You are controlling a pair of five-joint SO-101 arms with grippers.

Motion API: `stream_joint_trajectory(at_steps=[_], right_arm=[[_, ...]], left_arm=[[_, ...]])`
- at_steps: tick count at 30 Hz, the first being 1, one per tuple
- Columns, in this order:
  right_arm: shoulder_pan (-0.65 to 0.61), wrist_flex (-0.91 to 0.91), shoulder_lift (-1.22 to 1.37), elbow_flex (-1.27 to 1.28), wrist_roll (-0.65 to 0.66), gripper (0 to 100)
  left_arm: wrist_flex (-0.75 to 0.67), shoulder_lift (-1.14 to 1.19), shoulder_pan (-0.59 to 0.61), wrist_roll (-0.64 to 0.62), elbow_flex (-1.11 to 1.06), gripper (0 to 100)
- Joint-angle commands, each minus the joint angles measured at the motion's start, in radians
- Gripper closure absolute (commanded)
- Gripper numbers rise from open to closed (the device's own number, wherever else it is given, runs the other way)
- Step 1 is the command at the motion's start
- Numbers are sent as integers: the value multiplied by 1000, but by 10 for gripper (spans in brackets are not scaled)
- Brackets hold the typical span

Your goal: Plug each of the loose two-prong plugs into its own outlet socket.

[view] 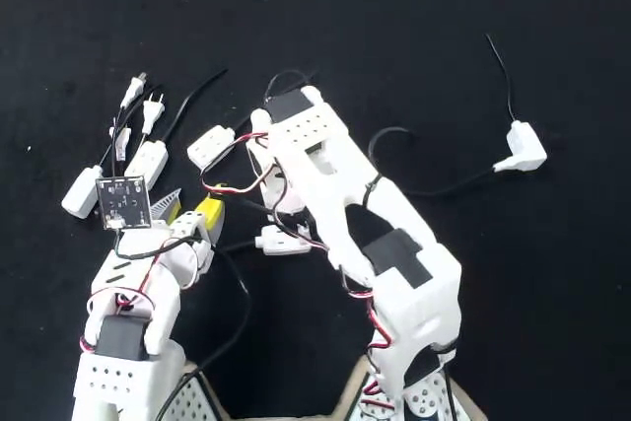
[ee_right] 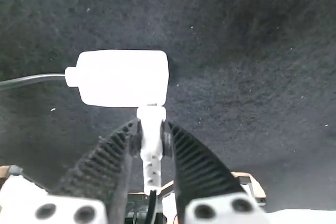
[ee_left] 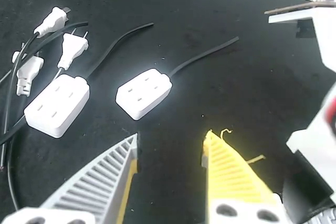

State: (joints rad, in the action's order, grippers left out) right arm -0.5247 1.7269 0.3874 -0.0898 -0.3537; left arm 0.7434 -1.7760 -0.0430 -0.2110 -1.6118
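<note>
Black surface point(view: 552, 46).

Far left, high view: a white block point(view: 79, 192), partly hidden behind the left arm's camera board point(view: 124, 202).

Just beyond it are three loose plugs on black cords. The first plug point(ee_left: 51, 22) and second plug point(ee_left: 72, 50) lie side by side with prongs showing. The third plug point(ee_left: 26, 72) lies nearer the surface's left edge. All lie flat on the surface.

Next, a three-way outlet block point(ee_left: 56, 104), flat, sockets up, just below the second plug. Near it on the right is a smaller outlet block point(ee_left: 143, 93), also sockets up, its cord running off to the right.

Left tool point(ee_left: 170, 142): released, its grey and yellow fingers partly open, holding nothing. Both outlet blocks lie ahead of its tips, apart from them. The smaller block is the closer one, roughly in line with the grey finger.

Centre: right tool point(ee_right: 151, 129) clenched on a white plug point(ee_right: 151, 163), one finger on each flank of its body. The plug's nose butts against the side of a white socket block point(ee_right: 123, 77). The prongs are hidden, so I cannot tell how deep they sit. In the high view this pair lies on the surface under the right arm's forward end, just right of the left tool's yellow finger.

Far right: a white outlet block with a white plug point(view: 523, 148) already in its side, a black cord running from each, alone, well apart from both tools.
</note>
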Motion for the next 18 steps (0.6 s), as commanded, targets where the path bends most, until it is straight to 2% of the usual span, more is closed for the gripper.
stream_joint_trajectory(at_steps=[1,18], right_arm=[[-14,32,-4,-45,12,988],[-17,32,2,-56,5,988]], left_arm=[[-23,-8,-10,-8,19,798],[-23,-8,-8,-8,19,798]])
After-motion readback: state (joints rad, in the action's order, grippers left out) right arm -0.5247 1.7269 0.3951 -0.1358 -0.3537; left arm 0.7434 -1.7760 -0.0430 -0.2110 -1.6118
